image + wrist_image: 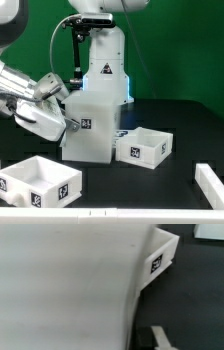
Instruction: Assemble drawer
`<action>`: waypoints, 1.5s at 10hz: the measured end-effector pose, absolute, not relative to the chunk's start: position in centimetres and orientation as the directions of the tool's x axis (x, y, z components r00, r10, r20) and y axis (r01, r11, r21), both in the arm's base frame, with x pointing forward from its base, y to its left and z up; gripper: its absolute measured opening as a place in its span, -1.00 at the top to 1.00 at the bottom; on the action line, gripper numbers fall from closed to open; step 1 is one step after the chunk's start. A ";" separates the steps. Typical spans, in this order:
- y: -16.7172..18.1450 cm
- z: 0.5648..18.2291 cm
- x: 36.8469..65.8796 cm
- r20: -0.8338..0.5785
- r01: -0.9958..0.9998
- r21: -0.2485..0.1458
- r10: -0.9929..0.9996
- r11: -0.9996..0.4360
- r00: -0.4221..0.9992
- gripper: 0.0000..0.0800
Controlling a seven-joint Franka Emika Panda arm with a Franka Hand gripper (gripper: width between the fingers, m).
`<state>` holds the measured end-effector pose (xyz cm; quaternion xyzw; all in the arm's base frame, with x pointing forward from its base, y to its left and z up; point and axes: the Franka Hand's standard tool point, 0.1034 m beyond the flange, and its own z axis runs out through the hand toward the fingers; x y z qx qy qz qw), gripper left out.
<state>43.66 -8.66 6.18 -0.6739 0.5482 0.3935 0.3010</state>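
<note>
My gripper [66, 112] is at the middle left of the exterior view, close against the casing [97, 128] of the drawer, on the side that faces the exterior view's left. How wide my fingers stand I cannot tell, nor whether they have hold of anything. The casing stands upright on the dark table [185, 125] in the centre of the frame. One tray [142, 150] sits open side up just beside its lower right corner. A second tray [40, 183] lies in the lower left of the frame, apart from the casing. In the wrist view a white wall fills most of the picture, and a black-and-white tag [157, 264] shows on the tray just beside it.
</note>
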 end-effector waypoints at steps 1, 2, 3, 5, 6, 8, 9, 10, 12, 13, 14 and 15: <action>-8.7 6.2 43.7 -0.860 -0.976 0.025 -0.502 -0.218 0.090 0.91; -8.7 6.2 43.7 -0.860 -0.976 0.025 -0.502 -0.218 0.090 0.91; -8.7 6.2 43.7 -0.860 -0.976 0.025 -0.502 -0.218 0.090 0.91; -8.8 6.2 43.4 -0.863 -0.973 0.022 -0.496 -0.230 0.098 0.91; -9.4 6.4 42.8 -0.872 -0.966 0.031 -0.480 -0.257 0.100 0.91; -11.3 8.3 42.6 -0.892 -0.946 0.075 -0.446 -0.314 0.077 0.91; -12.6 9.9 43.8 -0.894 -0.949 0.079 -0.444 -0.304 0.067 0.91; -13.0 10.0 44.6 -0.878 -0.966 0.057 -0.473 -0.254 0.072 0.91; -12.7 9.9 44.3 -0.879 -0.965 0.058 -0.472 -0.255 0.071 0.91; -12.8 9.9 45.1 -0.848 -0.965 0.041 -0.520 -0.258 0.103 0.91; -12.7 10.4 45.6 -0.809 -0.963 0.028 -0.572 -0.268 0.136 0.91; -13.6 11.8 46.0 -0.785 -0.949 0.075 -0.605 -0.306 0.134 0.91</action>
